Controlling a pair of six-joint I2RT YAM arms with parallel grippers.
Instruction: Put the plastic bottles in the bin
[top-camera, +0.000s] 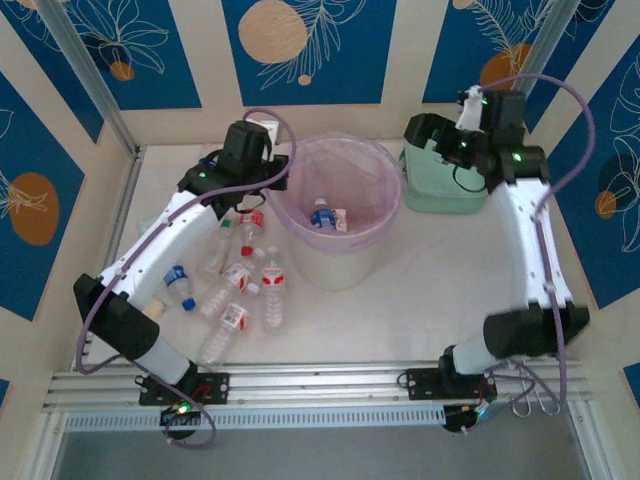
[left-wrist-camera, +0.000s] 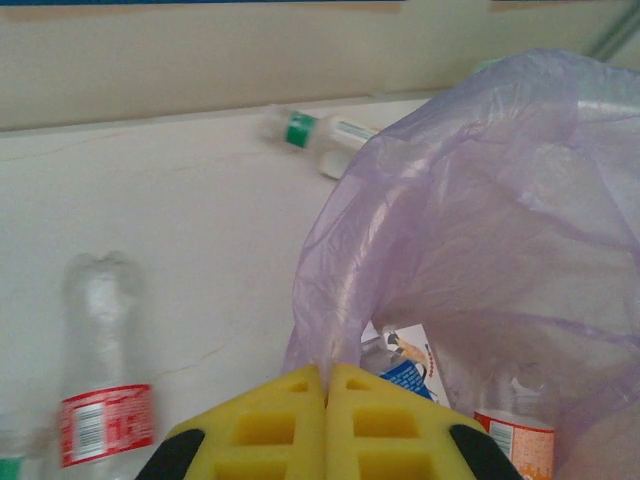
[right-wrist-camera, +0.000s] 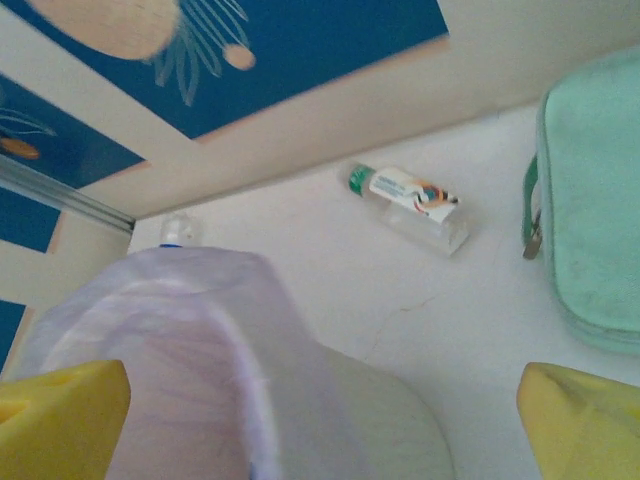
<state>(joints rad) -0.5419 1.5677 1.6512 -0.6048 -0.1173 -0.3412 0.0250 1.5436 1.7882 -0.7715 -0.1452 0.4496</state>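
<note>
We find the left gripper (left-wrist-camera: 327, 372) shut tight. Its two yellow fingers (left-wrist-camera: 270, 430) are pressed flat against each other with nothing between them. It hangs just outside the left rim of the bin (top-camera: 345, 262), and the lilac bag (left-wrist-camera: 480, 230) billows right beside it.

The right gripper (right-wrist-camera: 320, 430) stands wide open and holds nothing; one finger sits at each lower corner of its wrist view. It hovers by the bin's back right side, close to the green case (top-camera: 440, 190) at the back right of the worktop (top-camera: 430, 300).

Three bottles lie inside the bin. They are a blue-label bottle (top-camera: 322, 213), next to it one with a white picture label, and an orange-label bottle (left-wrist-camera: 515, 432).

About six more lie loose on the left side of the worktop, between the left arm and the bin. Among them a blue-capped bottle (top-camera: 180, 285) lies nearest the left edge. A red-label bottle (left-wrist-camera: 100, 400) lies just left of the shut gripper.

A green-capped bottle (right-wrist-camera: 410, 200) lies on its side near the back edge, behind the bin and apart from the case.
</note>
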